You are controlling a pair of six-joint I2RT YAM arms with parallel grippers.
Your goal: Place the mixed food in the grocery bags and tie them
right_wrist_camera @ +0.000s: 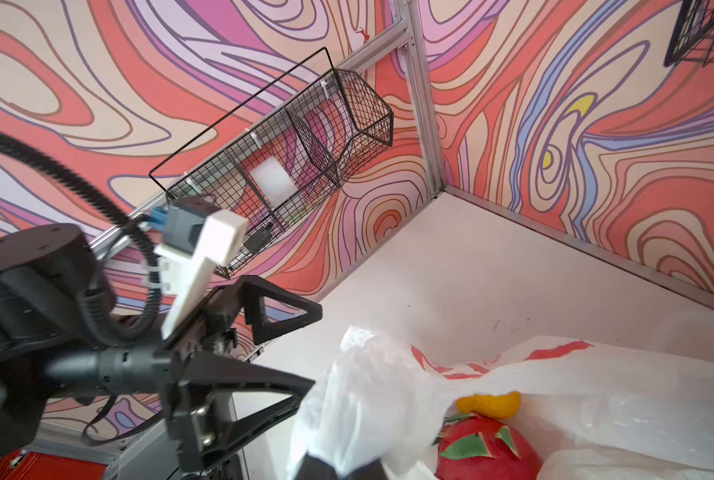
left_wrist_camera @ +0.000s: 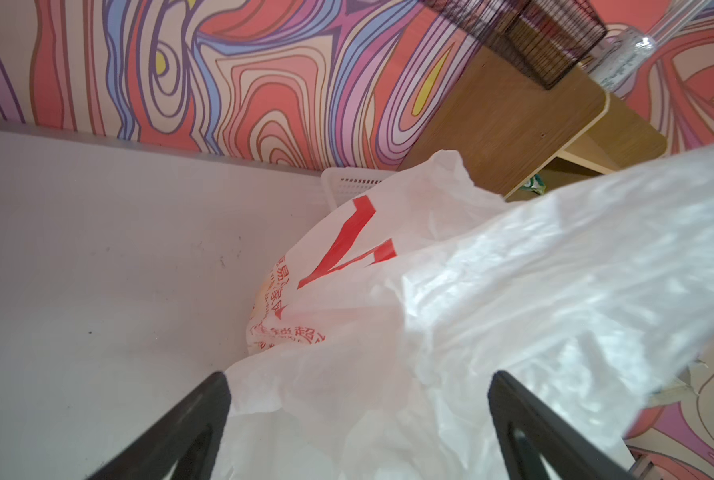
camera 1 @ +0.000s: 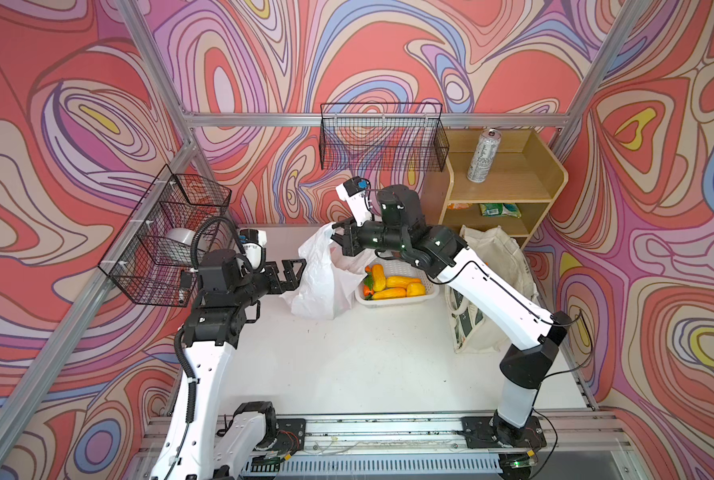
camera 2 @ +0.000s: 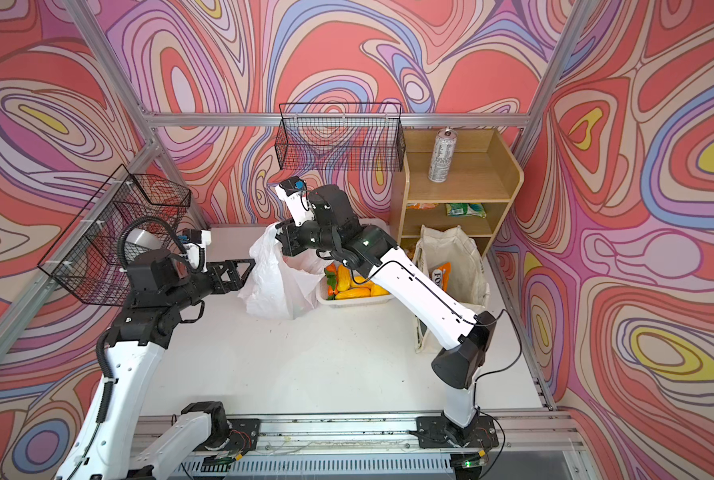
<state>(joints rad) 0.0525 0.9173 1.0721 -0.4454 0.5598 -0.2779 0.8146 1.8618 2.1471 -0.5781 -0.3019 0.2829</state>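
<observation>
One crinkly, red-lettered white plastic bag (camera 1: 322,286) stands on the desk (camera 1: 347,365), a pink dragon fruit (right_wrist_camera: 486,451) inside; the right gripper (camera 1: 333,237) is pinched closed on its raised rim, while the left gripper (camera 1: 299,274) gapes wide just beside it, holding nothing

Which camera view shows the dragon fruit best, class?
The right wrist view. There the dragon fruit lies uncovered in the open plastic bag, red skin and green scales clear, though cut by the picture's edge. Both top views and the left wrist view show only the bag's outside, hiding the fruit.
</observation>
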